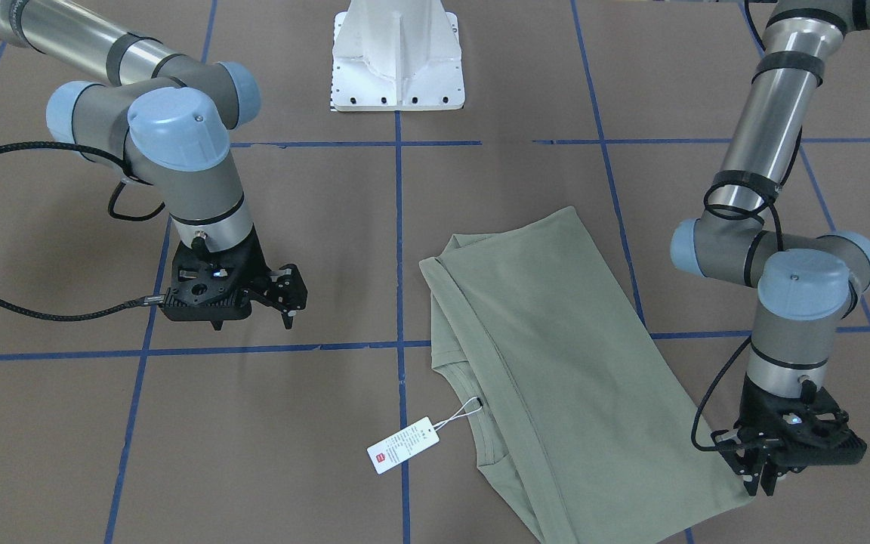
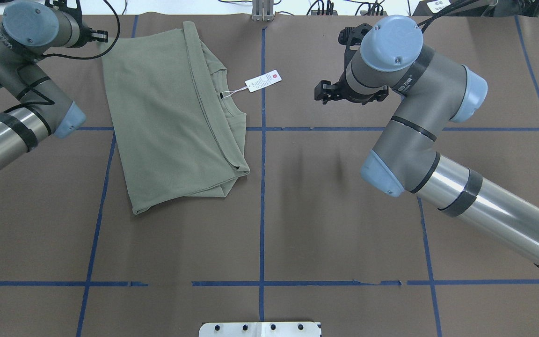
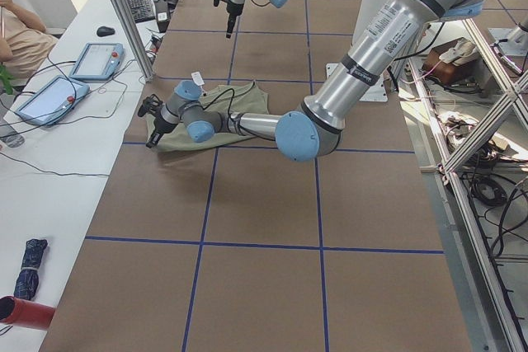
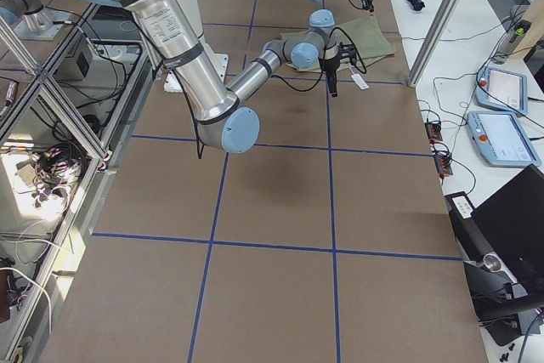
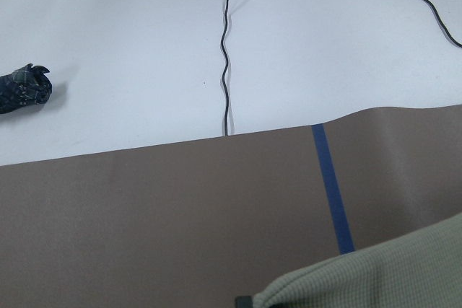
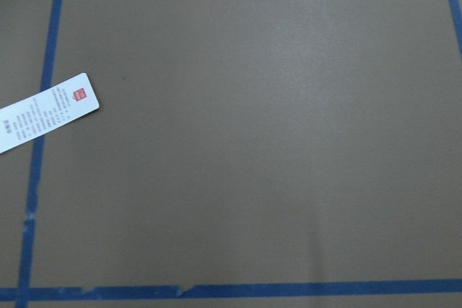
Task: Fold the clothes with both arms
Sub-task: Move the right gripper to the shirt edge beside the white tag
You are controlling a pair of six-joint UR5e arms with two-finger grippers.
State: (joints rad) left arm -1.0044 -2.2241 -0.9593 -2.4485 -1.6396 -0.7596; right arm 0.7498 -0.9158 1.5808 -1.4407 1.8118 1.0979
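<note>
The green shirt (image 1: 556, 363) lies flat on the brown counter (image 1: 254, 423), on the robot's left half and toward the edge far from its base. It is already a long, narrow, doubled slab. No sleeve sticks out, so I judge the sleeves are tucked inside. One folded edge runs the length of the shirt, and beside it the collar (image 1: 484, 431) is open to view. The white hang tag (image 1: 402, 445) trails from the collar on its string and rests on the bare counter, across a strip of blue tape (image 1: 397, 227).

The left end effector (image 1: 761, 474) is low at the shirt's far outer corner, its fingers right at the cloth. Whether they pinch the fabric or only stand beside it cannot be told from these views. The right end effector (image 1: 289, 306) hangs over bare counter, well apart from the shirt, on the far side of the tag. Its fingers are wide open with nothing in them.

The lengthwise folding looks done. What is left, I judge, is at least one crosswise fold to shorten the slab, and neither arm has yet clearly taken hold for it.
</note>
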